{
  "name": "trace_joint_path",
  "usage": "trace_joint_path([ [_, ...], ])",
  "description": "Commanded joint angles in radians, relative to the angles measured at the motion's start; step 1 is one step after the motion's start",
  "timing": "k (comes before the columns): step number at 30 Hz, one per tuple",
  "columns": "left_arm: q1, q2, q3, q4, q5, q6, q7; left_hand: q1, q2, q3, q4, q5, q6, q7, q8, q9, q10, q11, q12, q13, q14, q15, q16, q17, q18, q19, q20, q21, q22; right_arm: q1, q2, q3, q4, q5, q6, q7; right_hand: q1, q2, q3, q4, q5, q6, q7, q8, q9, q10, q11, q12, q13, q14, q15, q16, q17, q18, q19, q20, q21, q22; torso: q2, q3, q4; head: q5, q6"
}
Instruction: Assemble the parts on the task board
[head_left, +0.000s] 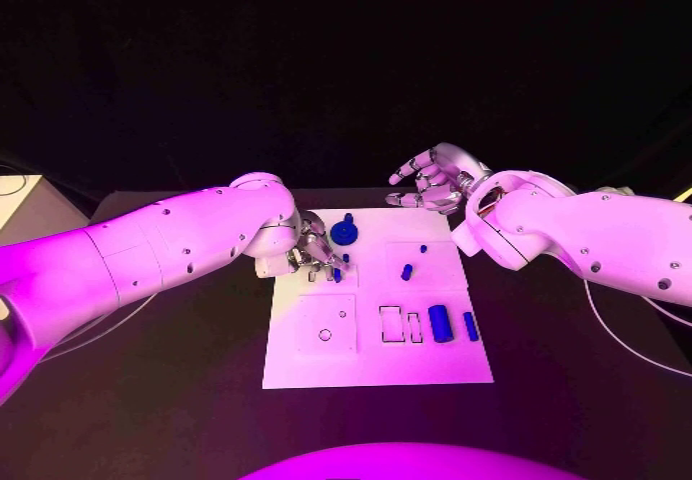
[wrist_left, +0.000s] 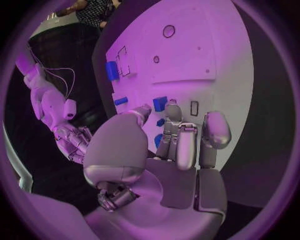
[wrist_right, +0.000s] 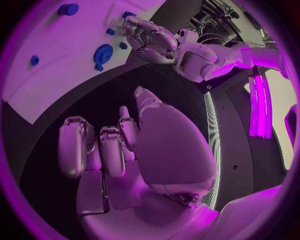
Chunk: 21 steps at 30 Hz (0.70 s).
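Observation:
The white task board (head_left: 375, 360) lies mid-table. My left hand (head_left: 307, 250) hovers low over its far left corner, fingers curled down. In the left wrist view its thumb and a finger flank a small blue piece (wrist_left: 160, 103); whether they grip it I cannot tell. A round blue part (head_left: 343, 233) stands just beyond that hand, also seen as the round part (wrist_right: 103, 52) from the right wrist. My right hand (head_left: 433, 178) hangs above the board's far edge, fingers apart and holding nothing. Two blue blocks (head_left: 440, 322) lie at the board's right side, and a small blue piece (head_left: 407, 271) lies mid-board.
Outlined rectangular slots (head_left: 392, 323) and a small round hole (head_left: 325, 335) mark the board's near half. Black table (head_left: 173, 400) surrounds the board. A pale box (head_left: 22, 205) sits at the far left edge, and a cable (head_left: 620, 335) trails under my right arm.

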Motion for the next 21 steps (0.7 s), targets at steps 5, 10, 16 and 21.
trace_joint_path([
  [5,-0.001,0.005,-0.001,-0.009,0.016,0.021,0.013,0.027,0.01,0.011,-0.005,0.006,-0.01,-0.001,0.004,0.007,-0.008,0.0,0.006,0.003,0.035,0.003,0.005,0.066,-0.02,0.0,0.0,0.007,0.003,0.0,0.001,0.0,-0.001,-0.001,0.016,0.004,-0.007,0.001,0.008,0.0,0.006,-0.008,0.001,0.006,-0.001,-0.004,-0.001,-0.006,0.012,0.082,-0.007,-0.006,0.183,0.013,-0.005,-0.003,-0.007,0.098,0.0,0.0,0.0003,-0.002,-0.003],
  [10,-0.001,0.006,-0.002,-0.012,0.022,0.025,0.016,0.067,0.031,0.045,-0.012,0.003,-0.013,-0.005,0.003,0.018,-0.01,-0.003,0.008,0.005,0.036,0.0,0.005,0.069,-0.02,-0.001,-0.001,0.009,0.006,0.0,0.001,0.0,-0.001,-0.001,0.017,0.004,-0.007,0.002,0.009,0.0,0.007,-0.008,0.001,0.007,-0.001,-0.003,-0.001,-0.006,0.012,0.082,-0.007,-0.006,0.183,0.013,-0.004,-0.003,-0.007,0.098,0.0,0.0003,0.0004,-0.003,-0.005],
  [16,-0.002,0.009,-0.002,-0.014,0.03,0.032,0.021,0.101,0.033,0.083,-0.022,0.003,-0.016,-0.007,0.001,0.028,-0.013,-0.005,0.008,0.004,0.036,-0.001,0.005,0.071,-0.02,-0.003,-0.003,0.01,0.008,0.0,0.002,0.0,-0.001,-0.001,0.019,0.003,-0.007,0.002,0.009,0.0,0.007,-0.008,0.001,0.007,-0.001,-0.003,-0.001,-0.006,0.012,0.082,-0.007,-0.006,0.183,0.013,-0.004,-0.003,-0.007,0.098,0.0,0.0003,0.0,-0.002,-0.005],
  [21,-0.002,0.01,-0.003,-0.016,0.036,0.037,0.026,0.124,0.031,0.127,-0.037,0.002,-0.018,-0.008,-0.002,0.037,-0.018,-0.006,0.003,-0.001,0.036,-0.003,0.005,0.073,-0.02,-0.004,-0.004,0.011,0.009,0.0,0.002,0.0,-0.001,-0.001,0.022,0.003,-0.007,0.002,0.011,-0.001,0.009,-0.008,0.001,0.007,-0.001,-0.003,-0.001,-0.006,0.011,0.082,-0.007,-0.007,0.182,0.014,-0.005,-0.003,-0.009,0.097,-0.001,0.0006,0.0001,-0.002,-0.006],
])
